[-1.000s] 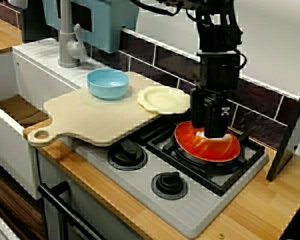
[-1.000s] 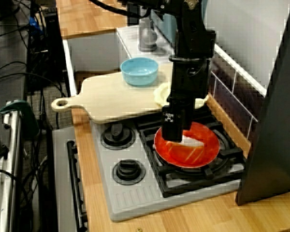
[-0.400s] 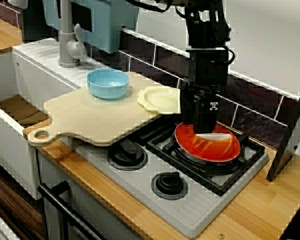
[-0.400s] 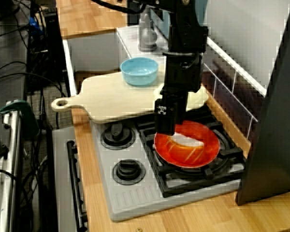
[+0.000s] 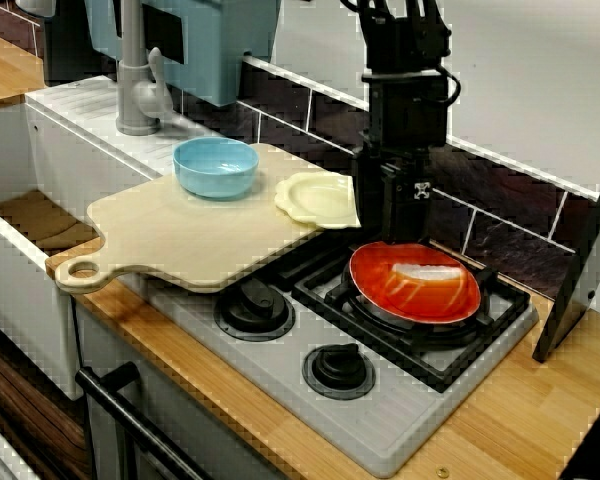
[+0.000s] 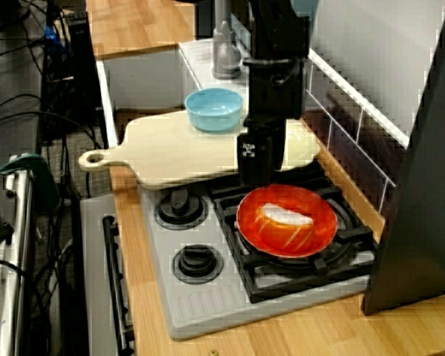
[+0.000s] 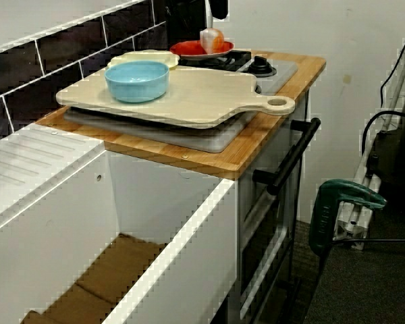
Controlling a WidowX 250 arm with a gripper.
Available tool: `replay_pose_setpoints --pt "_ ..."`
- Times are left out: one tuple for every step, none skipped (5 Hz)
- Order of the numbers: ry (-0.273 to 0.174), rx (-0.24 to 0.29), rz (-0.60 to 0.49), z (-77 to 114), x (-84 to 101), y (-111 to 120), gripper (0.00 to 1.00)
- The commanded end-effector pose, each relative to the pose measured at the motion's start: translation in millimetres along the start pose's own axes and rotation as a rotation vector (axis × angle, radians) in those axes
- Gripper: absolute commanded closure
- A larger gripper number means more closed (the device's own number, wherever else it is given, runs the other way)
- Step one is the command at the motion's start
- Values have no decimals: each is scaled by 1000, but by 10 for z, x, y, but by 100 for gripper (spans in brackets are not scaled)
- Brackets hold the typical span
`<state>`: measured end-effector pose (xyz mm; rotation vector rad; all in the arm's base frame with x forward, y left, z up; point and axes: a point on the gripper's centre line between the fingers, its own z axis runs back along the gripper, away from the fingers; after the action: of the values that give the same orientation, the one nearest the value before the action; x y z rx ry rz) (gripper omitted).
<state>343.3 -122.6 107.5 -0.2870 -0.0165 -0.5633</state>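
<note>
Gripper [image 5: 401, 228]: hangs upright over the back-left rim of the red plate [image 5: 455, 300], apart from it. Nothing shows in its grip (jaws wide or narrow cannot be told).
Red plate: on the stove grate [image 5: 480, 335].
White piece [image 5: 426, 272]: lies in the red plate, long axis left to right in the front view, below and just right of the gripper.
Cream plate [image 5: 315, 198]: on the board [image 5: 180, 240], just left of the gripper.
Blue bowl [image 5: 215, 166]: farther left.
</note>
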Motion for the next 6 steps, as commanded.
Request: replay_pose_setpoints --pt "-162 132 36 698 -192 225 0" --pt "-139 214 31 844 -343 436 0" --pt "-139 277 68 839 -495 599 0" --pt "-150 323 105 772 -680 714 0" --pt "-150 340 153 654 -912 903 0" --pt "-167 337 214 681 -1066 1029 0"
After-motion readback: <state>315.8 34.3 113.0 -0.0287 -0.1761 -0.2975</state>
